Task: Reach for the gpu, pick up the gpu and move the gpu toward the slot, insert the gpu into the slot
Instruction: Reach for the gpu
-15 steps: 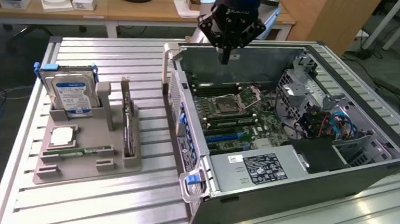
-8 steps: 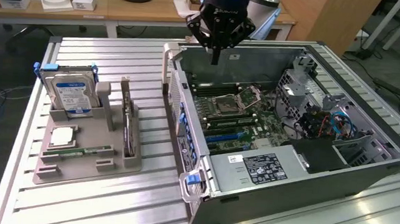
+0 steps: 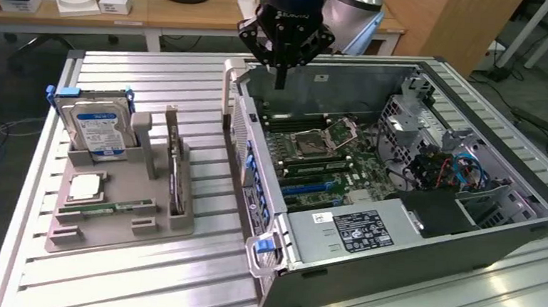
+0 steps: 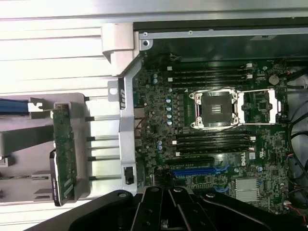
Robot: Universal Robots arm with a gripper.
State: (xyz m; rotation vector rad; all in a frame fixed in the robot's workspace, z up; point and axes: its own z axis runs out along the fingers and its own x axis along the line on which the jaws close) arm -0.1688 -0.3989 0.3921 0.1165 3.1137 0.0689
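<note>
The gpu (image 3: 173, 167) stands on edge in a grey holder (image 3: 148, 189) on the table, to the exterior view's left of the open computer case. In the wrist view the gpu (image 4: 63, 144) shows as a thin green board beside the case wall. The slot (image 3: 307, 189) is a long blue connector on the green motherboard; the wrist view has the slot (image 4: 194, 171) just ahead of my fingers. My gripper (image 3: 280, 81) hangs above the far end of the case, shut with nothing held. Its dark fingers (image 4: 149, 211) are pressed together.
The holder also carries a blue-labelled hard drive (image 3: 101, 130), a CPU chip (image 3: 84, 185) and a memory stick (image 3: 111, 205). Inside the case (image 3: 363, 266) are the silver CPU socket (image 3: 315, 138), black memory slots (image 4: 211, 72) and cables (image 3: 449, 171). A desk (image 3: 168, 11) stands behind.
</note>
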